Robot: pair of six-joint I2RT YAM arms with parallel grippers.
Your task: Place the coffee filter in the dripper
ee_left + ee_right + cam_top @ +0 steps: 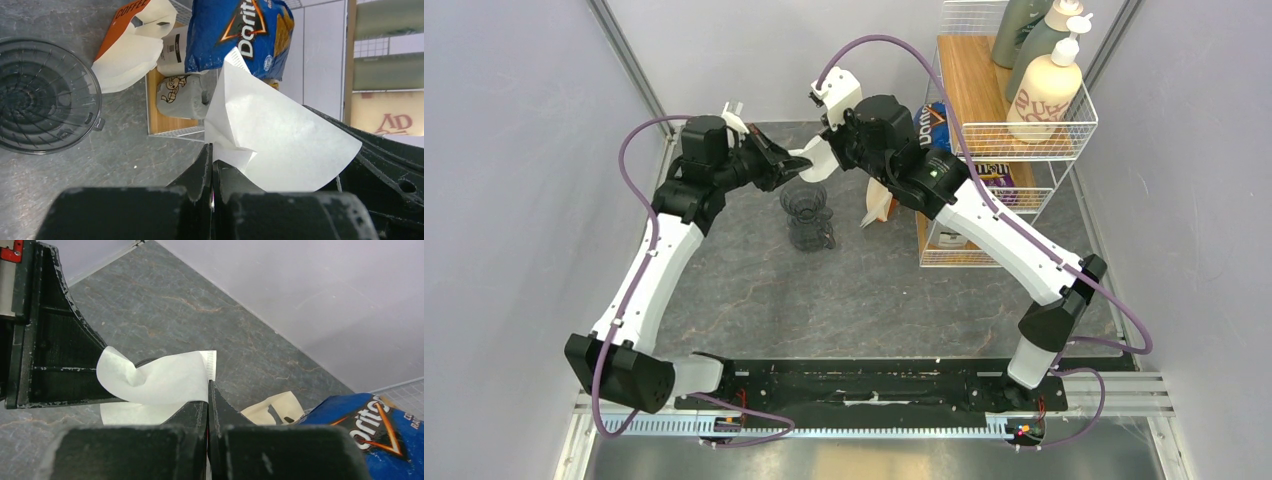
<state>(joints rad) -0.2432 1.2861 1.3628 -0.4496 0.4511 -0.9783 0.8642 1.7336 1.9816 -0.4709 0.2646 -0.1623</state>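
The coffee filter (816, 162) is a thin white paper cone, partly opened and crumpled, held in the air between both grippers. My left gripper (792, 168) is shut on one edge of it (280, 145), with the jaws (212, 150) pressed together on the paper. My right gripper (832, 152) is shut on the opposite, seamed edge (160, 380), with its jaws (208, 385) closed. The dripper (804, 203) is a dark smoky ribbed funnel standing upright on a dark glass server just in front of and below the filter. Its open mouth shows in the left wrist view (42, 97).
A beige-and-white filter packet (879, 205) leans by the wire rack (1024, 130) on the right. The rack holds a blue Doritos bag (235, 35), a small grey package (180, 95) and bottles (1044, 90). Grey walls close in both sides.
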